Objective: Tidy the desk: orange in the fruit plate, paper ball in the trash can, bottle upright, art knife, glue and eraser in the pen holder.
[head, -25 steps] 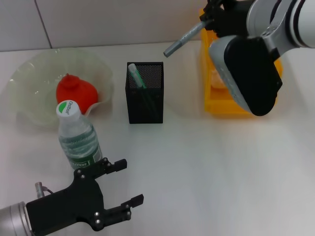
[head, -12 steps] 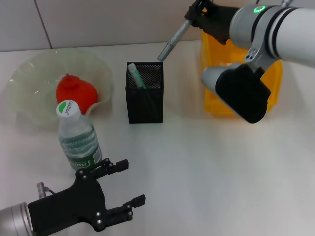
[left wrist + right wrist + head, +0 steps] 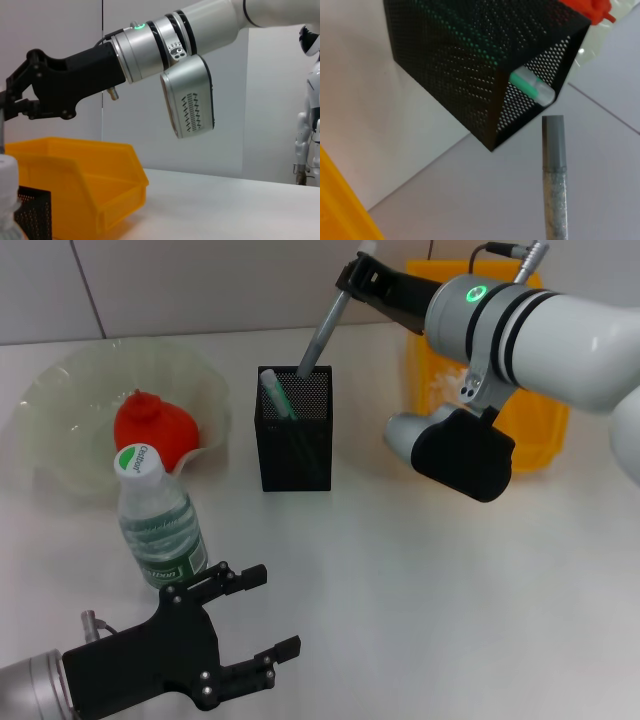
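Observation:
My right gripper point(image 3: 362, 272) is shut on the top of the grey art knife point(image 3: 322, 332), which slants down with its tip point(image 3: 554, 150) at the back rim of the black mesh pen holder point(image 3: 295, 440). A green-and-white tube, the glue by its look point(image 3: 277, 395), leans inside the holder. The orange point(image 3: 153, 430) lies in the pale-green fruit plate point(image 3: 60, 380). The bottle point(image 3: 155, 520) stands upright in front of the plate. My left gripper point(image 3: 272, 610) is open and empty just beside the bottle's base. Paper ball and eraser are hidden.
The yellow trash can point(image 3: 545, 435) stands at the back right, partly behind my right forearm point(image 3: 455, 455). The left wrist view shows the trash can point(image 3: 75, 175) beside the pen holder's corner point(image 3: 32, 215). White tabletop stretches across the front right.
My right arm has swung left from above the trash can to the pen holder. The art knife has turned steeper and its tip has come down to the holder's rim. The left gripper barely shifted.

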Tool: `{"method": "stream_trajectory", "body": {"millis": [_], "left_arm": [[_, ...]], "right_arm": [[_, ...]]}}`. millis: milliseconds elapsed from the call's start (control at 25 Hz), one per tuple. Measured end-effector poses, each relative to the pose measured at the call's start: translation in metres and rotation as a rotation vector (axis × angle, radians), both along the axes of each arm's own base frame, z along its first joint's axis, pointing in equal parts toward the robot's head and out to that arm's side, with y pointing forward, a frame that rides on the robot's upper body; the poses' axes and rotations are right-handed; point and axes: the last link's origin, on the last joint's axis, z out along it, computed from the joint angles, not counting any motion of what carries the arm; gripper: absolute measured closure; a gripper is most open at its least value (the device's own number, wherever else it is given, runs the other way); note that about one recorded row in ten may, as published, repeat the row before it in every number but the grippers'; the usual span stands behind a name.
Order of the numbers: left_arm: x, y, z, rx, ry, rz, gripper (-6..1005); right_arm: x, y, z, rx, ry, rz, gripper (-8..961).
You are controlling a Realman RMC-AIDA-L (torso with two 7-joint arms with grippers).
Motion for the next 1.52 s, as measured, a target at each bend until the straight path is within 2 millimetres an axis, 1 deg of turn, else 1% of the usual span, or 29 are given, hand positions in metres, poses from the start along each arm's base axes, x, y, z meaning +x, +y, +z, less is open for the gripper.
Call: {"method": "stream_trajectory", "body": {"millis": [160, 240, 400, 560, 880, 1040, 1120, 1200, 1320, 1400, 1520], "left_arm": [[0.0, 0.0, 0.0, -0.002, 0.0, 0.002, 215], [-0.001, -0.001, -0.001, -0.005, -0.001, 0.006, 215], [0.0, -0.001, -0.002, -0.008, -0.002, 0.005, 214], [0.0, -0.002, -0.002, -0.01, -0.002, 0.005, 214], [0.0, -0.002, -0.002, -0.012, -0.005, 0.005, 214], [0.001, -0.002, -0.002, -0.014, -0.01, 0.0, 214], [0.001, -0.002, -0.002, -0.014, -0.01, 0.0, 214], [0.001, -0.002, -0.001, -0.013, -0.011, -0.002, 214], [0.002, -0.002, -0.001, -0.013, -0.012, -0.002, 215], [0.002, -0.002, -0.001, -0.013, -0.014, -0.003, 215], [0.003, -0.003, 0.0, -0.018, -0.022, -0.012, 215]], "right_arm": [[0.007, 0.001, -0.011, -0.009, -0.049, 0.033, 784], [0.01, 0.003, -0.017, 0.003, -0.066, 0.079, 780], [0.012, 0.004, -0.02, 0.01, -0.078, 0.104, 771], [0.007, 0.002, -0.019, 0.012, -0.065, 0.11, 762], [0.008, -0.004, -0.023, -0.019, -0.045, 0.073, 745], [0.008, -0.004, -0.022, -0.016, -0.04, 0.073, 737], [0.008, -0.004, -0.022, -0.015, -0.037, 0.073, 715], [0.004, -0.004, -0.019, -0.008, -0.013, 0.069, 692], [-0.012, -0.003, -0.007, 0.01, 0.096, 0.042, 658], [-0.027, -0.007, 0.01, 0.018, 0.239, -0.018, 646], [-0.042, -0.014, 0.035, 0.028, 0.439, -0.113, 644]]}}
